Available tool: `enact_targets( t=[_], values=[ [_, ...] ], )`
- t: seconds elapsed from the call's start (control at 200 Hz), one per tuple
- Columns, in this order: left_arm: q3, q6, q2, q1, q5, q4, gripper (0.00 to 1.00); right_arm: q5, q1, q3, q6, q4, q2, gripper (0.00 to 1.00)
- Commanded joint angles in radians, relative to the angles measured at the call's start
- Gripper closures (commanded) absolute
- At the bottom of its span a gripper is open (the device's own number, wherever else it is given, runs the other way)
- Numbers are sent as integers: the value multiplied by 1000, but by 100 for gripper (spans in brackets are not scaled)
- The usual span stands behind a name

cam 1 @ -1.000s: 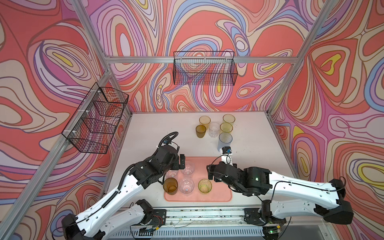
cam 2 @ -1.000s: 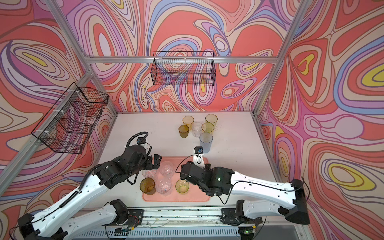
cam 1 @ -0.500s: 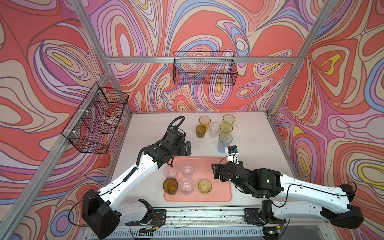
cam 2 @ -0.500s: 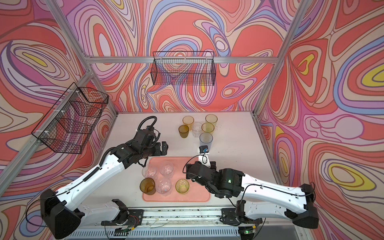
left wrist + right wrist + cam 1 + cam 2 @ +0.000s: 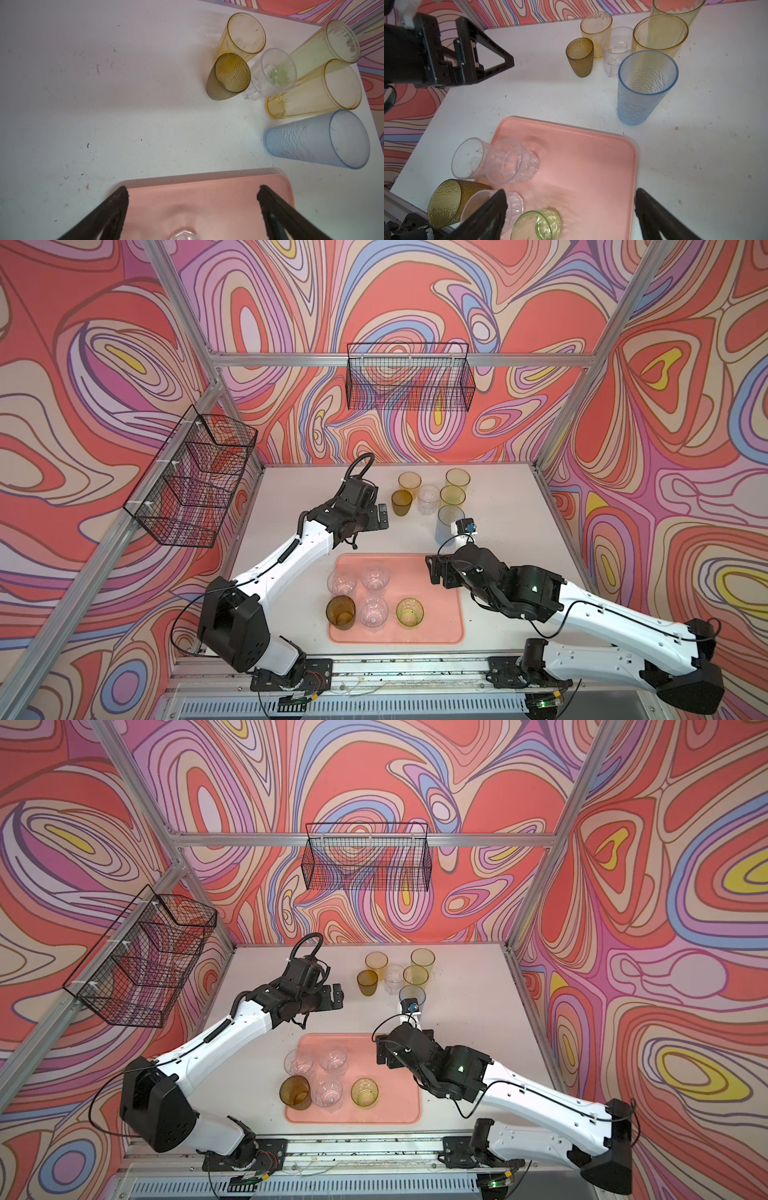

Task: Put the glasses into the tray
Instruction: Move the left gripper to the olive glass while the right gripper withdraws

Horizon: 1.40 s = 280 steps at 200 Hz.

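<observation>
- My left hand [image 5: 380,517] is spread wide and holds nothing. In both top views it hangs over the surface [image 5: 291,497] at the centre of the frame, just left of the brown glass [image 5: 402,502].
- My right hand [image 5: 432,572] is just as wide and empty, over the upper right part of the tray [image 5: 436,616], which lies in the lower centre.
- Five glasses stand on the tray, crowded toward its left half. Six more wait in a tight bunch on the surface above it.
- The brown glass looks like my nearest pick. It stands right against a clear glass [image 5: 428,498] and close to an orange glass [image 5: 409,481]. I judge that a finger sliding in on that side could shove or tip either one.
- The tall blue glass [image 5: 449,526] stands just beside my right wrist in the top views. It is tall and looks light, so a careless swing of that arm could topple it.
- Setting a glass down among the crowded ones on the tray risks knocking them, while the right half is bare.
- I can read no brand, label or writing anywhere.
</observation>
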Motion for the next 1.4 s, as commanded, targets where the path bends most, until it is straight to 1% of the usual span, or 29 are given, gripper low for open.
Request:
enact_targets(
  t=[0.0,0.085,0.21,0.255,0.431,0.606,0.686,0.896,1.052,1.122,1.192,1.247,1.267,1.397],
  values=[
    [53,19,53,13,18,24,0,-112,-55,-22,-82,90,-11,2],
    [95,18,107,22,46,26,0,-176,-96,-27,-107,126,-1,2],
    [168,15,195,27,78,34,0,-245,-147,-23,-139,161,16,2],
    [199,15,230,28,85,33,1,-264,-164,-24,-146,170,20,2],
    [321,23,353,32,104,9,12,-339,-236,-27,-170,201,27,2],
    [397,23,438,31,105,-15,19,-397,-300,-28,-190,204,28,2],
    [414,15,464,31,125,-10,26,-417,-322,-33,-200,206,22,2],
    [470,7,527,31,122,-23,41,-433,-354,-49,-208,196,17,2],
    [527,11,572,31,104,-40,49,-436,-357,-60,-209,195,18,2],
    [560,13,597,31,93,-59,56,-428,-357,-63,-212,190,18,2],
    [596,15,627,31,85,-83,57,-419,-357,-64,-210,185,17,2],
    [619,22,649,31,86,-93,67,-415,-358,-67,-209,184,14,2],
    [626,22,656,31,86,-97,69,-414,-357,-68,-209,184,14,2],
    [671,27,698,31,73,-126,68,-405,-357,-74,-209,184,9,2]
  ],
)
